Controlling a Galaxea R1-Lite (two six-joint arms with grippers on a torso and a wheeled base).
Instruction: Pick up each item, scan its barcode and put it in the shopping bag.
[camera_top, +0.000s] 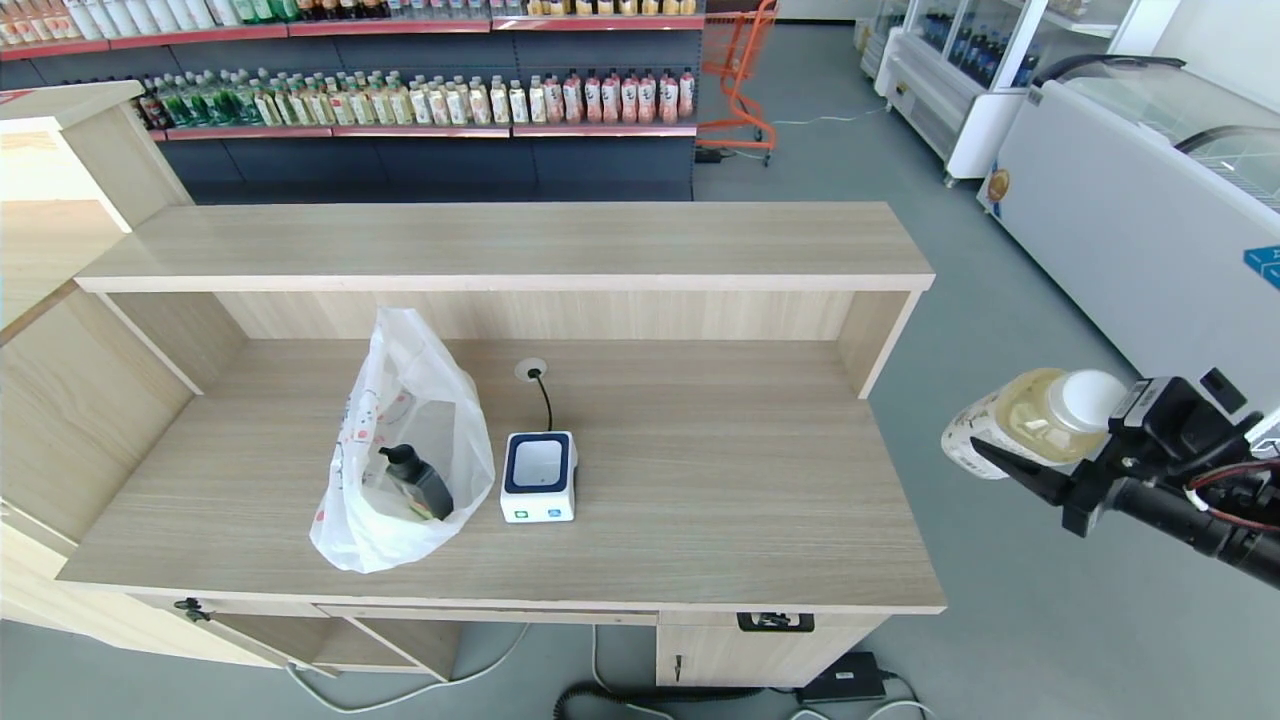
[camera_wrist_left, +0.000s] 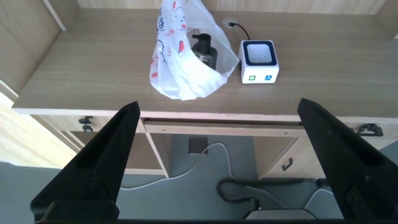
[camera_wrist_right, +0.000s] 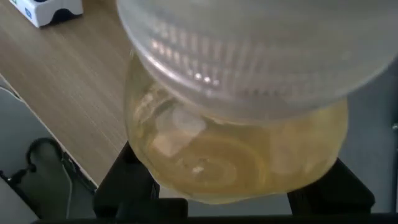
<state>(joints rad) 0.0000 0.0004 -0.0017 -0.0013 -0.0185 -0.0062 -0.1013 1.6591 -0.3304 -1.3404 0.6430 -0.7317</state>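
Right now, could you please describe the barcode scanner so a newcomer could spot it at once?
Start at the wooden counter and find the white shopping bag. Close beside the bag, toward the robot's right, sits the scanner. It is a small white box with a dark-framed window on top and a black cable behind it.

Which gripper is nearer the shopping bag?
Left. The left gripper is before the counter's front edge, facing the shopping bag; the right gripper, holding a bottle, is beyond the counter's right end.

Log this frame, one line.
right gripper: shut on bottle, right of counter | left gripper: open | bag: pump bottle inside | scanner: beside bag
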